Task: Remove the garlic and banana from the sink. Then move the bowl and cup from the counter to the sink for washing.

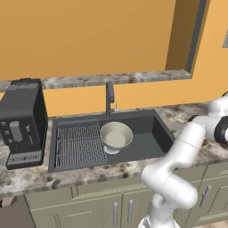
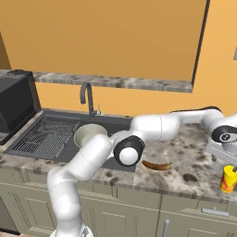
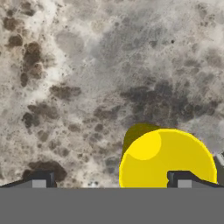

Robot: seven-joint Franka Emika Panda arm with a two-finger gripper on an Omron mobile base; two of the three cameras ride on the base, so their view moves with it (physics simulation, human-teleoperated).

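the bowl [image 1: 116,135] sits inside the sink [image 1: 67,122], over the drain, at about 3 o'clock from the ribbed rack [image 1: 79,144] and just below the faucet [image 1: 109,98]. the banana [image 2: 156,165] lies on the speckled table [image 2: 185,162], near the sink's right edge. the hand [image 2: 225,156] hangs directly above the yellow cup [image 2: 228,178], which stands on the table at the far right. in the hand view the fingers [image 3: 183,178] are spread wide, the cup's rim [image 3: 168,159] at 5 o'clock, nothing pinched.
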